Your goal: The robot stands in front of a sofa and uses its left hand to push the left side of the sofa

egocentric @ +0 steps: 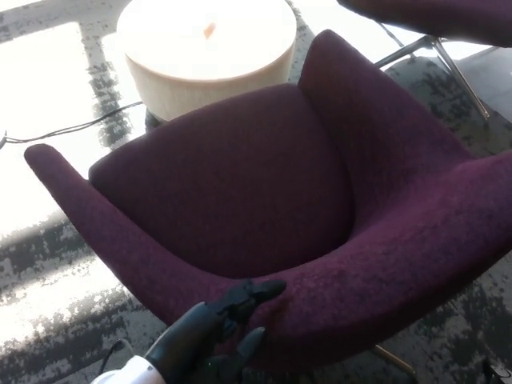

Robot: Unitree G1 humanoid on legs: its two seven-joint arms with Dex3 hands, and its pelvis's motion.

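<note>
- Sofa (pixel 240 184): purple upholstery, seen angled on the patterned carpet (pixel 48 264).
- Left hand (pixel 210 332): pressed against the sofa's near rim, fingers (pixel 254 292) spread, nothing grasped.
- Round table (pixel 206 48): behind the sofa.

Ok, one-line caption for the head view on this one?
Left hand pressed against the near left edge of a purple sofa, round table beyond.

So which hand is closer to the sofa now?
Left. The left hand presses against the sofa at its near rim, fingers spread; the right hand isn't in view.
</note>
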